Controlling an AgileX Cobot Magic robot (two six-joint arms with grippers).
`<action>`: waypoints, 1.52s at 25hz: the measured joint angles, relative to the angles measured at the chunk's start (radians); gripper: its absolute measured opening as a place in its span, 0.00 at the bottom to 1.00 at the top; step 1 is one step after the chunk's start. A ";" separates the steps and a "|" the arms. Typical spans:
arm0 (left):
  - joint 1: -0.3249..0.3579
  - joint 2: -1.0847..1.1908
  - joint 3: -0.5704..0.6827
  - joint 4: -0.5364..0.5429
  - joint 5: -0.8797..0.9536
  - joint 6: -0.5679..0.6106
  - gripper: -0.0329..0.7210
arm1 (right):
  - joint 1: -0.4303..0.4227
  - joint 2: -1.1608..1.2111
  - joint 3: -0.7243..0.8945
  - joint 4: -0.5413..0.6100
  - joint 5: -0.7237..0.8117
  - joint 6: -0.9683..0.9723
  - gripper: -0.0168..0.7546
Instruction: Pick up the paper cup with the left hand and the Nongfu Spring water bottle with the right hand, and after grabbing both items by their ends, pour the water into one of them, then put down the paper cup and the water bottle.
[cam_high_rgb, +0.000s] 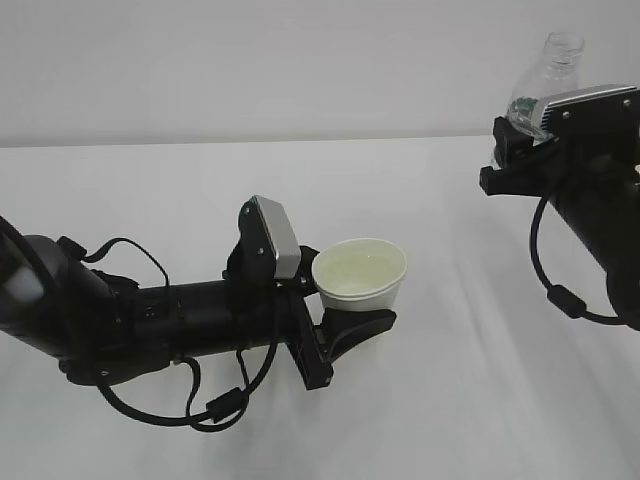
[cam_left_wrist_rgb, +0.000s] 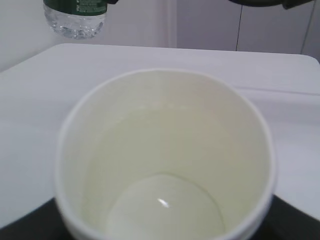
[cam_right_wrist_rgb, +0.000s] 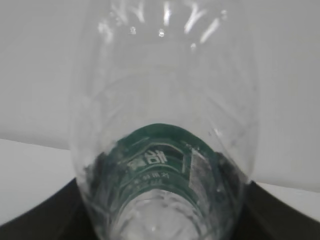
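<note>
Start with the white table (cam_high_rgb: 150, 180) under both of your arms — it is the surface that has to take both things back. Your right arm (cam_high_rgb: 600, 220) is raised near the table's far right corner, and its gripper (cam_high_rgb: 530, 135) is pinching the Nongfu Spring water bottle (cam_high_rgb: 545, 80) at the lower body, neck up and close to upright; from the right wrist view the clear shoulder looks empty, and any liquid left at the bottom is hidden behind the label. Your left arm (cam_high_rgb: 150, 320) reaches in low from the left edge toward the middle of the table, its gripper (cam_high_rgb: 352, 312) clamped on the lower part of the paper cup (cam_high_rgb: 360, 272), whose mouth leans a little toward the camera. Inside, the water (cam_left_wrist_rgb: 165, 210) sits as a shallow pool over the bottom, so I judge the pour done and the setting-down next. Level the cup before you lower it, bring it down slowly until the base rests flat on the table, and only then spread the jaws — releasing early risks a slosh or a tipped cup. Do the same with the bottle: lower it straight, base first, well apart from the cup, since a light bottle topples easily.
</note>
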 joint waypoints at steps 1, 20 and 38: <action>0.000 0.000 0.000 0.000 0.000 0.000 0.66 | 0.000 0.000 0.000 0.008 0.000 0.002 0.60; 0.000 0.000 0.000 -0.016 0.000 0.000 0.66 | 0.000 0.000 0.000 0.044 0.169 0.009 0.60; 0.000 0.000 0.000 -0.254 0.000 0.037 0.66 | 0.000 0.000 0.000 0.059 0.171 0.011 0.60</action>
